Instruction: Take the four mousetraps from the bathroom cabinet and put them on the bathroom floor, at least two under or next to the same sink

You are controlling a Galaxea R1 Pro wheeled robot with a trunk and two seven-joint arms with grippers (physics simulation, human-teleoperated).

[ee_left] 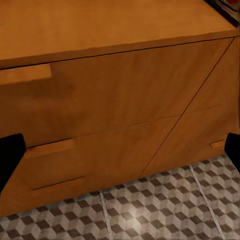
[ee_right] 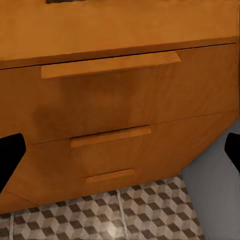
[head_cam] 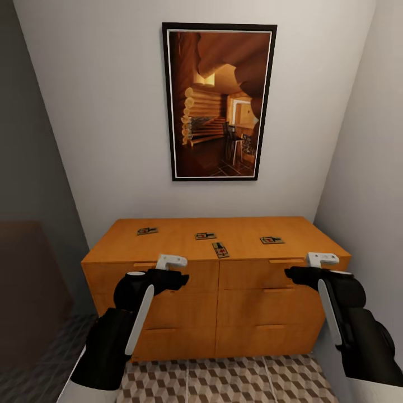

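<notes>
Mousetraps: we see four flat on the orange dresser top, one near its left back edge, one mid-top, one by the front edge, one toward the right.
Left gripper: we see its fingers spread wide, empty, facing the drawer fronts.
Right gripper: likewise apart, seemingly empty.
Bathroom floor: cube-patterned tiles below the dresser.

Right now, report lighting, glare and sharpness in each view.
Head view: even soft light, the mousetraps on the orange dresser are small and slightly soft, dark shade at the left edge. Left wrist view: pale glare spot on the floor tiles. Right wrist view: a similar bright patch on the tiles, drawer fronts sharp.
</notes>
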